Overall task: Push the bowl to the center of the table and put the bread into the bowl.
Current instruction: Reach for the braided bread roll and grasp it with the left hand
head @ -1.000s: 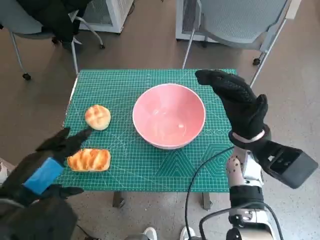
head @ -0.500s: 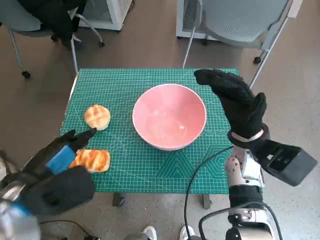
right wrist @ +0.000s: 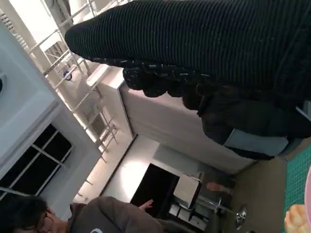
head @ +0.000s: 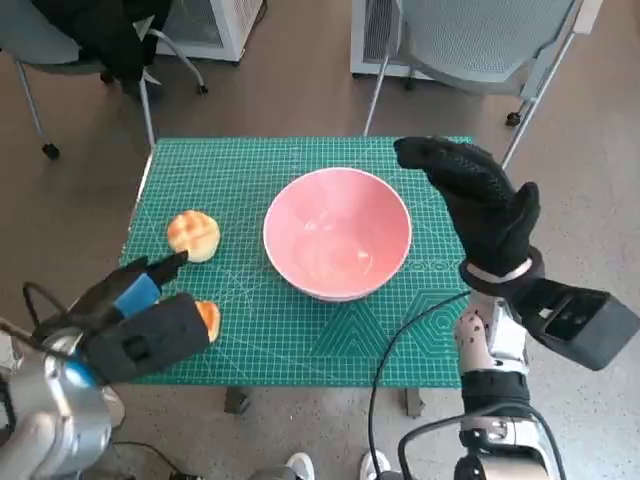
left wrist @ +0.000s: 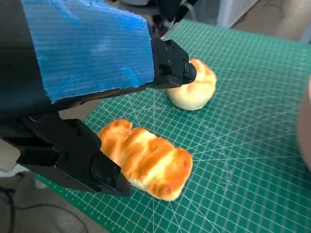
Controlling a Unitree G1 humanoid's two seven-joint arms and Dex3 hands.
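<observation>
A: Item one, the pink bowl (head: 337, 231): we log a single bowl, standing near the middle of the green cutting mat (head: 250, 170), nothing in it. Bare mat shows all round it, with the widest strip toward the near edge.

B: Bread, two pieces. The round bun (head: 194, 235) lies left of the bowl, near the mat's left edge. The long braided loaf (left wrist: 144, 158) lies close by the near left corner, just beside the bun but apart from it.

A: Left hand (head: 133, 297): we see it poised over the braided loaf, fingers (left wrist: 171, 65) spread to either side of it and holding nothing.

B: Right hand (head: 480, 205): raised beside the bowl's right rim, fingers apart, nothing in it.

A: Beyond the table, two chairs, one grey chair (head: 470, 45) behind the far edge, and one person (right wrist: 73, 218) in the right wrist view.
</observation>
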